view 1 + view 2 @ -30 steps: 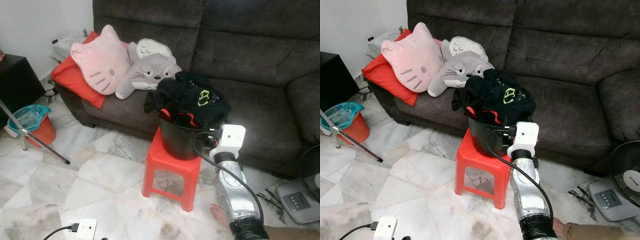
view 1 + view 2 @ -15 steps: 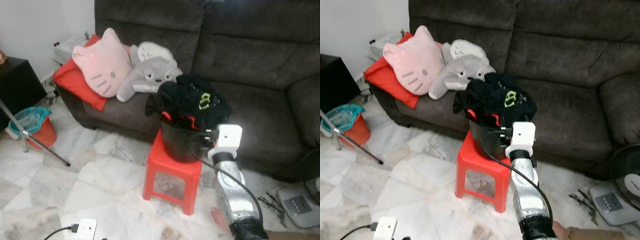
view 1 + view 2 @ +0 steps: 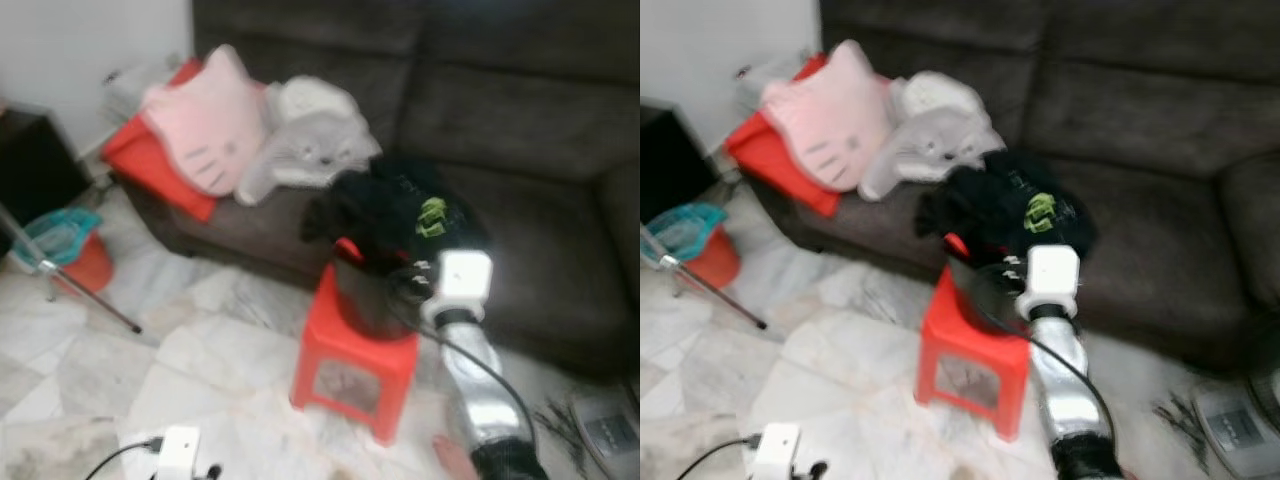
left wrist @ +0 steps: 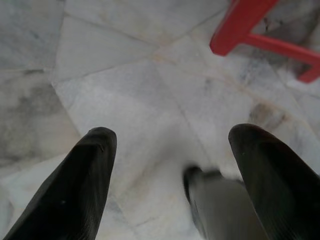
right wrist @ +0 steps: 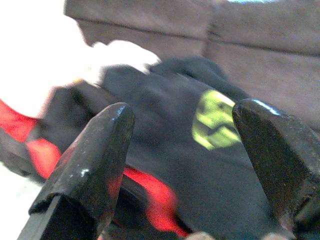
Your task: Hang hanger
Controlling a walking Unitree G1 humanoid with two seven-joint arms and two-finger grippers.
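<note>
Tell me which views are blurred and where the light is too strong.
Both eye views are motion-blurred; the black clothes and pink cushion look soft. Right wrist view: overexposed white patch, right end effector open before the clothes. Left wrist view: floor slightly blurred, left end effector open.

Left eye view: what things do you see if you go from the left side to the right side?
Orange bin → pink cat cushion → grey plush toy → red stool → right gripper.

Pink cat-face cushion (image 3: 205, 130) and grey plush cushion (image 3: 308, 150) at the dark grey fabric sofa's (image 3: 530, 120) left end, red plastic stool (image 3: 355, 360) near its front edge
</note>
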